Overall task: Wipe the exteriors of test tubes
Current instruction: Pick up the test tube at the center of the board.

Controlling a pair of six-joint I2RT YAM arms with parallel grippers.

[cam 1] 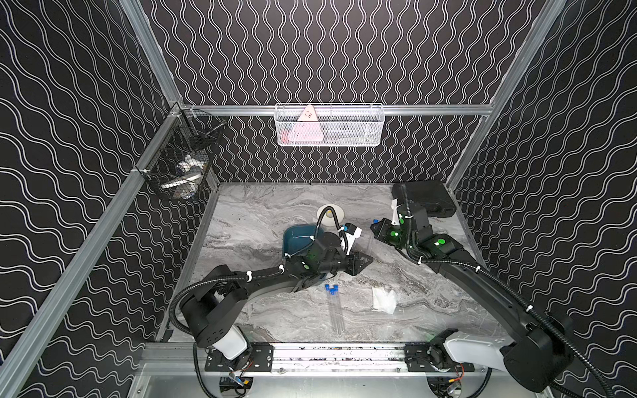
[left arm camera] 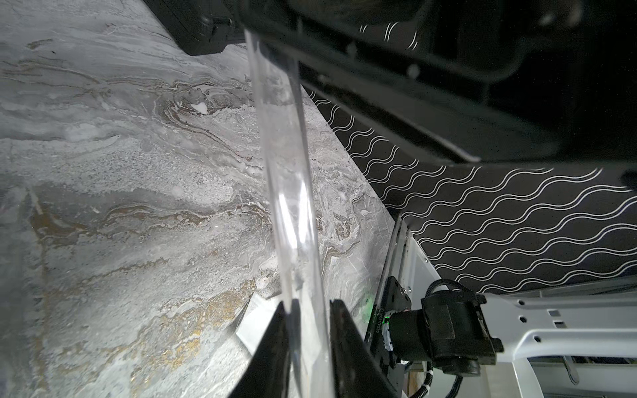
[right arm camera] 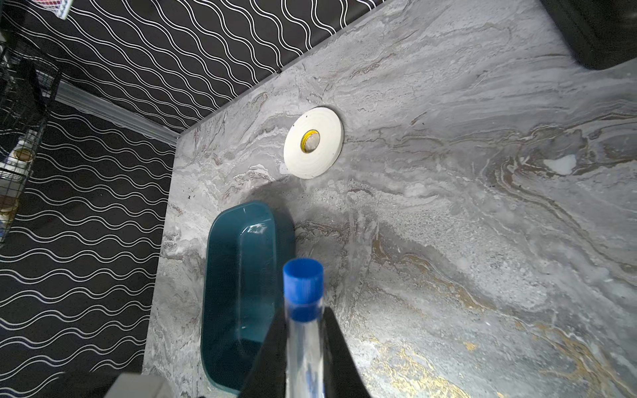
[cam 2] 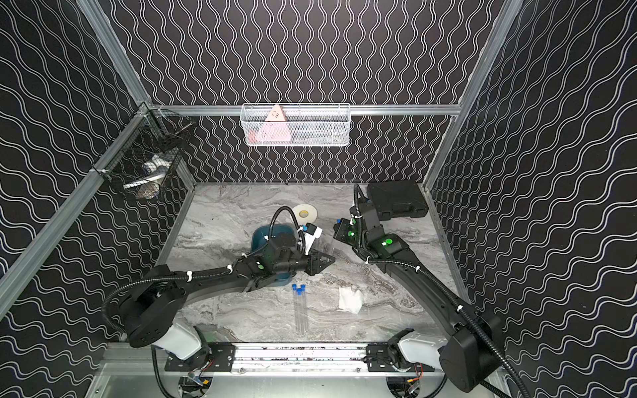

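A clear test tube (left arm camera: 286, 172) with a blue cap (right arm camera: 303, 281) hangs in the air between my two grippers. My right gripper (right arm camera: 306, 320) is shut on it just below the cap, seen in both top views (cam 1: 376, 225) (cam 2: 339, 224). My left gripper (left arm camera: 306, 305) (cam 1: 367, 261) is shut on the tube's lower end, with a finger against each side. Three more test tubes (cam 1: 336, 310) (cam 2: 300, 310) lie side by side on the marble table near its front. A crumpled white tissue (cam 1: 384, 299) (cam 2: 350, 299) lies to their right, apart from both grippers.
A teal tray (cam 1: 293, 237) (right arm camera: 241, 275) sits under the left arm's wrist. A white tape roll (cam 1: 336, 213) (right arm camera: 313, 143) lies behind it. A black case (cam 1: 424, 198) stands at the back right corner. Wire baskets hang on the back wall (cam 1: 329, 125) and left wall (cam 1: 179, 165).
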